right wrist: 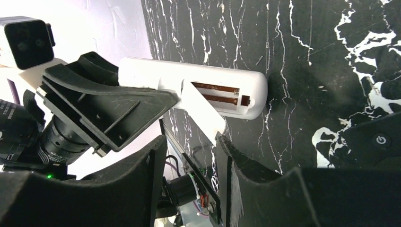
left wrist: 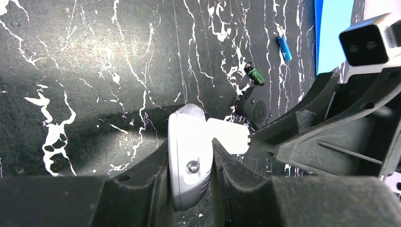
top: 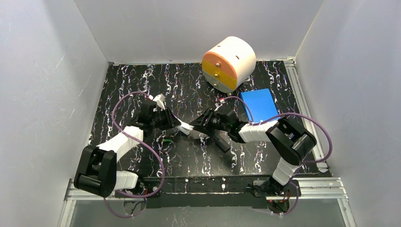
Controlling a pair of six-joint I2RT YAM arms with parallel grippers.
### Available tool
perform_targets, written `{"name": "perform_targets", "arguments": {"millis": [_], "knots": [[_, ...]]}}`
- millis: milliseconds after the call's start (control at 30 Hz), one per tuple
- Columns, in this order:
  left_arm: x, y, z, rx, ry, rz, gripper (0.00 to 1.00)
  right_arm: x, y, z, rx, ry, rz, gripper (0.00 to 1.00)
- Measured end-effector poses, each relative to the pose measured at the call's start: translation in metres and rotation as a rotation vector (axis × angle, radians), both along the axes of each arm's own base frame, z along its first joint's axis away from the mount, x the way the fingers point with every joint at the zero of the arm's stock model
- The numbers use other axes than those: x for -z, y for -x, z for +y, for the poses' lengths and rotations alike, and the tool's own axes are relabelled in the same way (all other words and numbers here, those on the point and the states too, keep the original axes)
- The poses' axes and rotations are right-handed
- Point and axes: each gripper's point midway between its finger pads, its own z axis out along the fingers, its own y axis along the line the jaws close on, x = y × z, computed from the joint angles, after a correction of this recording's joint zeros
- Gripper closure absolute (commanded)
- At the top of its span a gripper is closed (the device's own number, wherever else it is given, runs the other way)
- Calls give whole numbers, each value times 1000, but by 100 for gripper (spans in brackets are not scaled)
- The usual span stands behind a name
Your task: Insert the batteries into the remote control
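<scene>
Black bench (top: 189, 80) with white marble veins, boxed in by plain white walls (top: 42, 71). A round white-and-orange drum (top: 229, 64) sits at the far side, with a blue box (top: 258, 105) on the right. The left claw (left wrist: 189, 156) is clamped on the white remote (left wrist: 187, 137) mid-bench, its battery bay open. The right claw (right wrist: 189, 146) is parted, one fingertip touching the cover (right wrist: 203, 111). A green battery (left wrist: 255, 75) lies just beside a black remote (left wrist: 257, 111), and a blue battery (left wrist: 283, 48) lies near the blue box.
</scene>
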Motion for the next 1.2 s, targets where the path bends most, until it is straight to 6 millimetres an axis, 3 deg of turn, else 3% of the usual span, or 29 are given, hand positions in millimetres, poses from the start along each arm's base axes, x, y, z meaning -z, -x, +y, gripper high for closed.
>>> {"name": "perform_targets", "arguments": {"millis": [133, 400, 533, 600, 667, 733, 767, 967, 1067, 1200], "knots": [[-1, 0, 2, 12, -27, 2, 100, -2, 1, -4, 7, 23, 5, 48], [-3, -3, 4, 37, -80, 13, 100, 43, 12, -31, 31, 206, 122, 48], [-6, -3, 8, 53, -122, 12, 100, 40, 13, -35, -5, 231, 71, 45], [-9, -2, 10, 75, -149, 12, 100, 27, 12, -31, -45, 221, 4, 40], [-13, 1, 10, 116, -166, 15, 100, 2, 9, -27, -89, 204, -93, 28], [-24, 5, 6, 178, -160, 13, 100, -26, 5, -23, -133, 195, -204, 5], [-33, 7, 1, 217, -145, 4, 100, -44, 3, -21, -156, 192, -277, 2], [-111, 13, -33, 456, 10, -125, 100, -147, 8, -25, -347, 209, -700, 1], [-146, 23, -47, 559, 100, -186, 100, -169, 21, -29, -484, 227, -827, 1], [-180, 42, -58, 674, 213, -234, 100, -172, 50, -36, -687, 213, -891, 1]]}}
